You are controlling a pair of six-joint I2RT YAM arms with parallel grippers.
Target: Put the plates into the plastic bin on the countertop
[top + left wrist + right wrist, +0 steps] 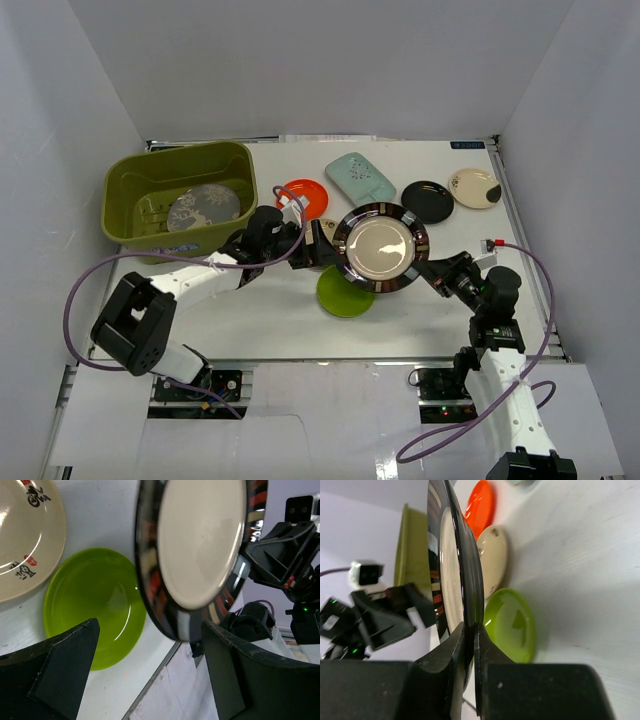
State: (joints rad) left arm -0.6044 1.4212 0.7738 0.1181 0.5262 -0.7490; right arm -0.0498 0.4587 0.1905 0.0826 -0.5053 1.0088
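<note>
- Plates number eight: one grey patterned plate (203, 207) lies flat in the plastic bin (125, 195), and seven are outside it.
- One plastic bin sits at the far left corner of the countertop (260, 310), its long axis roughly along the far edge.
- Orange plate (303, 195) lies just right of the bin.
- Left gripper (322, 245) is spread wide at the left rim of the large dark-rimmed plate (380, 247); contact cannot be told.
- Cream patterned plate (25, 535) lies beside the lime green plate (345, 293), mid-desk.
- Large dark-rimmed plate is lifted, face up, above the lime green plate's far edge.
- Pale mint plate (360, 177), by the far edge, slants far-left to near-right.
- Black plate (428, 200) and second cream plate (474, 187) lie toward the far right corner.
- Right gripper (432, 270) is clamped on the large dark-rimmed plate's right rim.
- Countertop is white, metal-framed, with white walls (60, 130) around.
</note>
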